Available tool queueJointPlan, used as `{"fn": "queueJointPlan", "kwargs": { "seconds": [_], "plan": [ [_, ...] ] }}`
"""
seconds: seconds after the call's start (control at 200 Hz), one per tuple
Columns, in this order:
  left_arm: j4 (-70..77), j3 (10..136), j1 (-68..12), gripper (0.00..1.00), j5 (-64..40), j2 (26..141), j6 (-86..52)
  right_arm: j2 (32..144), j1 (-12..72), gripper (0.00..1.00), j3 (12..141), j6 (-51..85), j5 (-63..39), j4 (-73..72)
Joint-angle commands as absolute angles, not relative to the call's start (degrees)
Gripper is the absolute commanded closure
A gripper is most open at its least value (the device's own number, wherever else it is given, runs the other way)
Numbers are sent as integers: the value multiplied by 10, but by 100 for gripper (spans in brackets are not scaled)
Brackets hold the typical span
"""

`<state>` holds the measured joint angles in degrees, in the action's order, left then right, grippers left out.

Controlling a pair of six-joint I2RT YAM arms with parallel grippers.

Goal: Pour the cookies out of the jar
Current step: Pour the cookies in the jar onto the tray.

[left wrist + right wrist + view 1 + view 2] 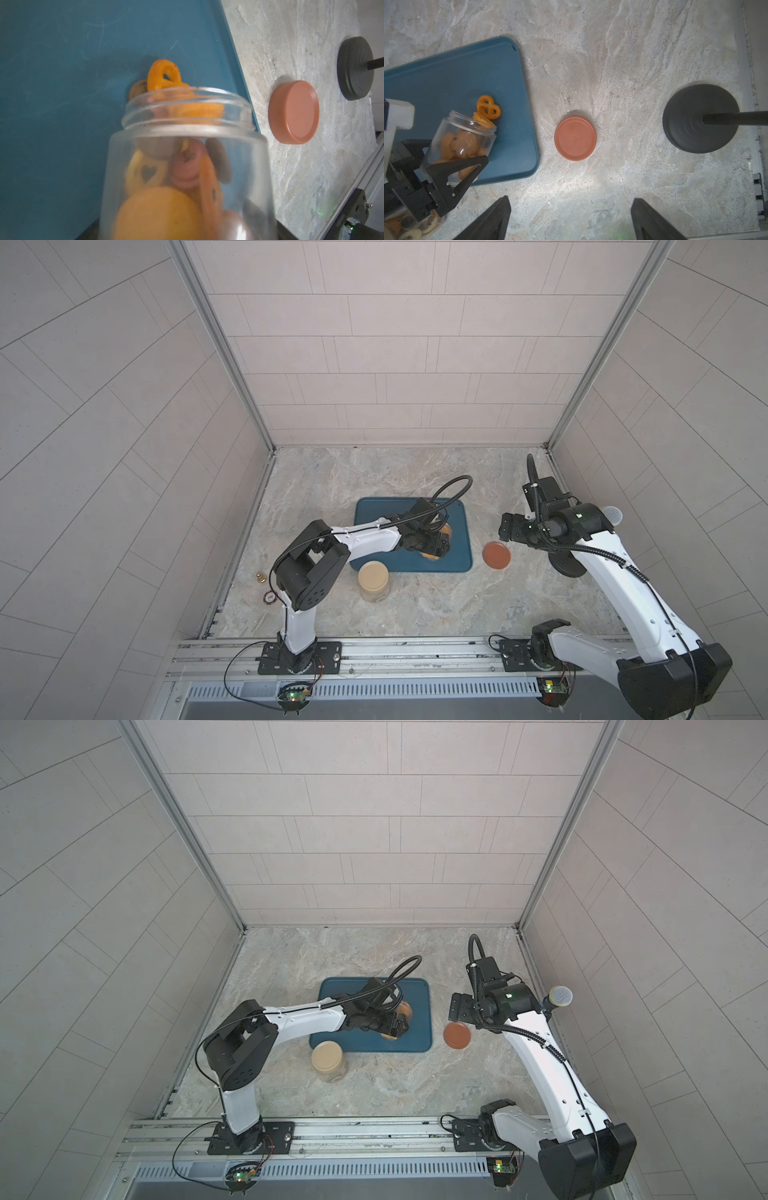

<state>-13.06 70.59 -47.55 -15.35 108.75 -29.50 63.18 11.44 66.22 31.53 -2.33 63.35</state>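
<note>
My left gripper (436, 545) is shut on a clear jar (187, 166), holding it tilted over the blue tray (374, 522) with the mouth pointing down at the tray. Orange, pink and brown cookies (463, 141) fill the jar (460, 141). An orange pretzel-shaped cookie (164, 76) lies on the tray (467, 68) right at the mouth, and flat orange ones sit in the neck. One black finger (467, 168) crosses the jar's side. My right gripper (570, 199) is open and empty above the table, near the terracotta lid (575, 138).
A second jar with a beige lid (374, 578) stands by the tray's near left corner. The lid (496, 556) lies on the marble right of the tray. A black round stand base (699, 118) with a microphone (612, 515) is at the right wall.
</note>
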Motion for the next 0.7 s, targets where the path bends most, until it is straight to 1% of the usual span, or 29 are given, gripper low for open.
{"fn": "queueJointPlan", "kwargs": {
  "seconds": [0.0,0.105,0.235,0.37,0.565,0.696],
  "plan": [
    [-191,738,-478,100,-154,1098,-321,621,110,5,675,317,-14,653],
    [-223,760,-479,100,-160,1104,-344,620,110,5,679,317,-15,658],
    [-299,806,-479,100,-174,1099,-410,619,110,5,684,316,-11,664],
    [-300,806,-480,100,-195,1082,-499,620,110,5,684,319,-11,664],
    [-326,817,-480,100,-199,1097,-523,618,110,5,687,324,-14,666],
    [-316,817,-485,100,-202,1075,-550,614,110,5,692,322,-10,673]
  ]
}}
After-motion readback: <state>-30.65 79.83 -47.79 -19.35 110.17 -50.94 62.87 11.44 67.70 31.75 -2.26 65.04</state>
